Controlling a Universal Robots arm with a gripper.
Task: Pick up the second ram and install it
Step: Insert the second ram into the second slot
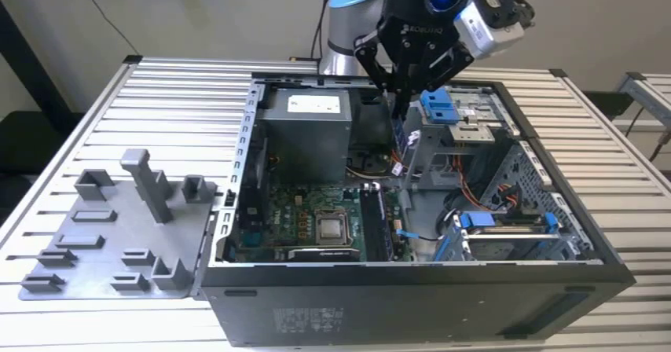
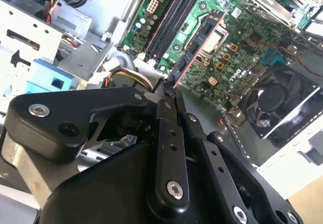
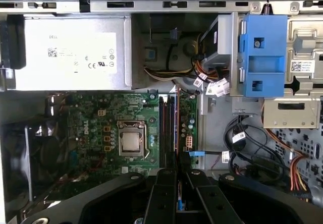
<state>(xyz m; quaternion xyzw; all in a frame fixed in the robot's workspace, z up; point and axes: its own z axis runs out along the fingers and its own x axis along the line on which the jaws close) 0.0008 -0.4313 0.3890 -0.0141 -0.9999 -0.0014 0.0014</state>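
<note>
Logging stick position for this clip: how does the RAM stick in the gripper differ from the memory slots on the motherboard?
The second ram is clamped in the gripper above the board; the memory slots sit fixed on it. The stick is blue with dark chips; the slots are black. Both are long and narrow.

A slatted metal table (image 1: 168, 116) carries an open computer case (image 1: 419, 305) lying on its side across the tabletop's middle and near edge, with a grey fixture plate (image 1: 94, 246) of upright holders just beside it toward the exterior view's left edge.
</note>
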